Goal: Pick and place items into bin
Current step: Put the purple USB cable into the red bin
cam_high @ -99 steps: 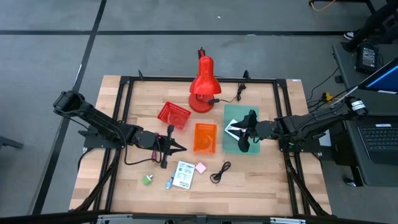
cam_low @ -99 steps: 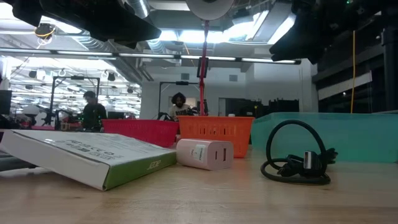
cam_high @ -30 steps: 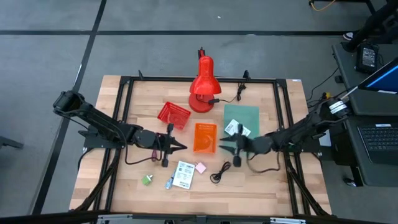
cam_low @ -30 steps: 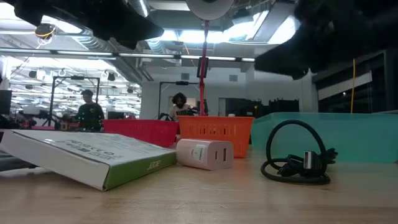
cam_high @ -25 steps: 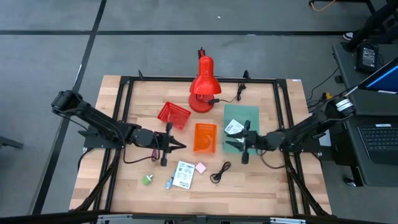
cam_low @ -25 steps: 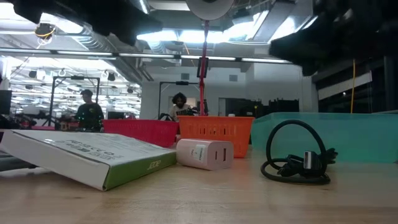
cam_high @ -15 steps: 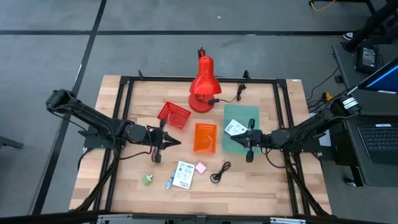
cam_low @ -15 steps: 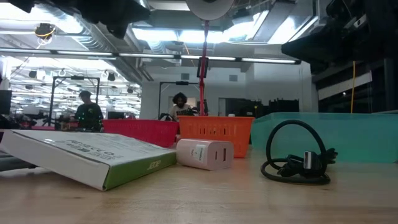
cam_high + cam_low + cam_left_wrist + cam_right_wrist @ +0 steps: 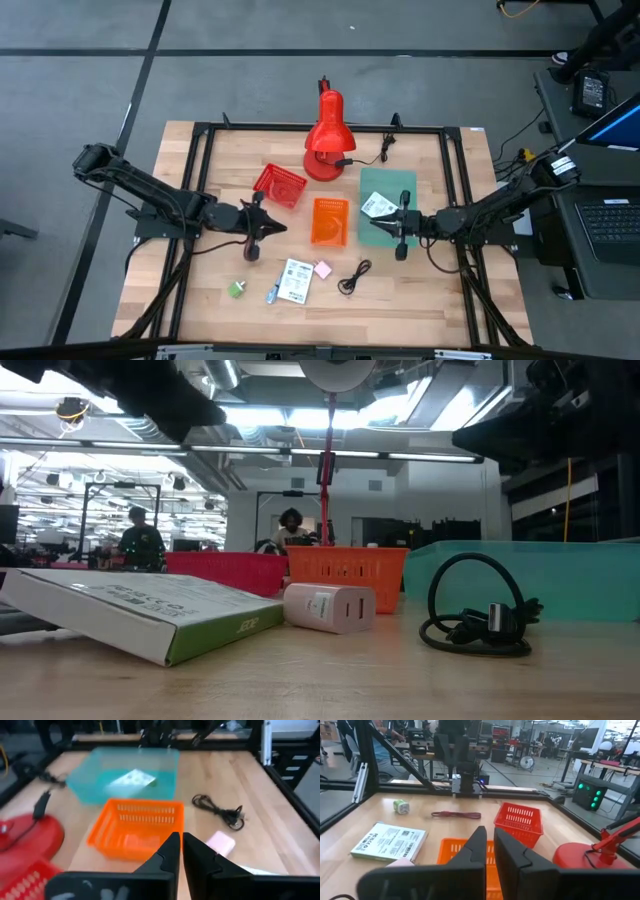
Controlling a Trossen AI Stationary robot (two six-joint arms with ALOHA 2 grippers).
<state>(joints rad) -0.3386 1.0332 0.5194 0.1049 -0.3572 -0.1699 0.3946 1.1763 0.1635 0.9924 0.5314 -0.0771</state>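
both arms pulled back a bit. right claw [image 9: 374, 224] was clenched and empty over the packet's [image 9: 378, 207] teal bin [image 9: 400, 183]; left claw [image 9: 279, 228] clenched too.

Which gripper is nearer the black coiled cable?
Right. The right gripper hangs over the teal bin's edge, just beyond the black coiled cable; the left gripper is farther, past the orange basket.

I count three bins: red basket [image 9: 279, 185], orange basket [image 9: 329, 221], teal bin [image 9: 387, 206]. Two packets [image 9: 295, 280] [image 9: 379, 207]. Two cubes [image 9: 236, 289] [image 9: 323, 269]. One black cable [image 9: 353, 276]. One red cord [image 9: 456, 814]. One lamp [image 9: 326, 140].
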